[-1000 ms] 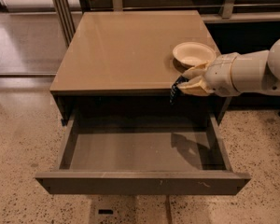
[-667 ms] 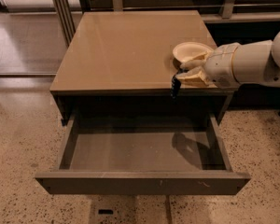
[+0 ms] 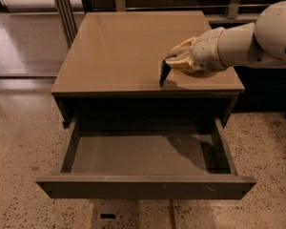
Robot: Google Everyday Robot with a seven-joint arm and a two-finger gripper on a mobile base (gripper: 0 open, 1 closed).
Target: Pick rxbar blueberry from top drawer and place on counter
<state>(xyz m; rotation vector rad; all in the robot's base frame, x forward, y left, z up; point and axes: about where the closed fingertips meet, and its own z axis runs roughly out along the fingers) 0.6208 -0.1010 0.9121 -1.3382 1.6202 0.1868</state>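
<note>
My gripper (image 3: 175,62) is over the front right part of the tan counter (image 3: 124,46), with the white arm reaching in from the right. It is shut on the rxbar blueberry (image 3: 164,73), a small dark bar that hangs on end below the fingers. The bar's lower tip is at or just above the counter near its front edge; I cannot tell whether it touches. The top drawer (image 3: 145,187) is pulled open below the counter, and its grey inside (image 3: 133,154) is bare.
Speckled terrazzo floor (image 3: 24,142) surrounds the cabinet. Metal legs (image 3: 62,8) stand at the back left and a dark shelf unit (image 3: 267,89) at the right, behind the arm. The arm's shadow falls on the right half of the drawer floor.
The gripper has moved left and a little up with the bar in it. It now covers the cream bowl that showed behind it before.
</note>
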